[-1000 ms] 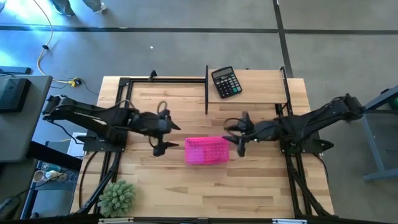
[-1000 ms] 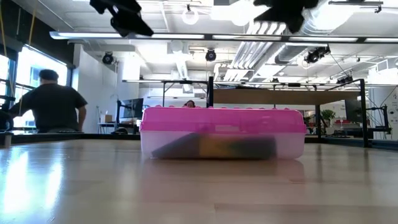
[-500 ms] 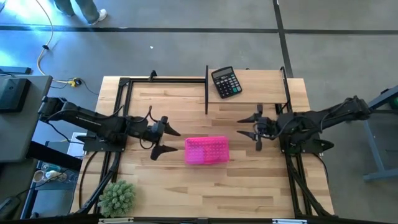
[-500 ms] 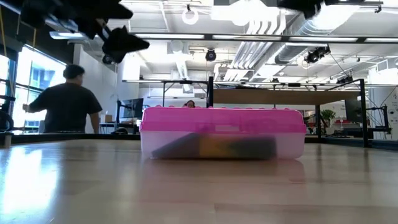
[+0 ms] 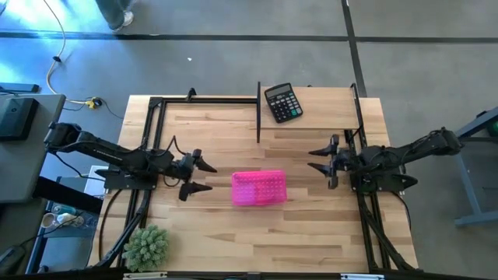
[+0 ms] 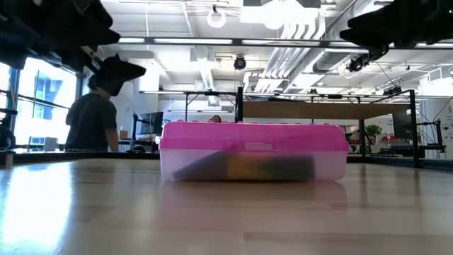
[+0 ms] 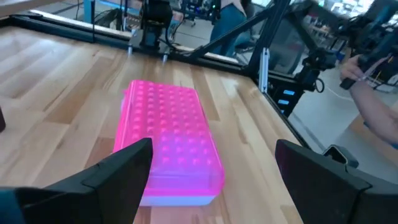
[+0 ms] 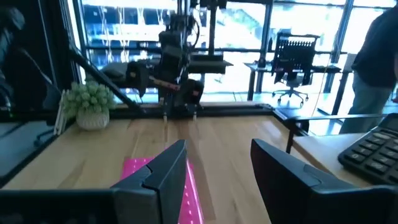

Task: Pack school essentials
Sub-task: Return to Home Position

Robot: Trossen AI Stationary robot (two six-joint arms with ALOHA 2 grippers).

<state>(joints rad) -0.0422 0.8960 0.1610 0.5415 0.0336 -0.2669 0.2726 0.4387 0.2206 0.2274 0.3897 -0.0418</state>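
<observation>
A pink-lidded clear plastic box sits flat on the table's middle with its lid shut. Through its clear wall, dark and yellow-green shapes show inside; the single stationery pieces cannot be told apart. My left gripper hangs open above the table, left of the box. My right gripper hangs open to the box's right, nearer the far side. Neither touches anything.
A black calculator lies near the far edge. A spiky green plant ball stands at the near left corner. A black frame rail runs along the far part. A person stands in the room beyond.
Both arms have drawn back from the box: the left gripper toward the table's left edge and lower, the right gripper toward the right edge. The box has stayed where it was with its lid shut. The person in the room beyond has walked to the right.
</observation>
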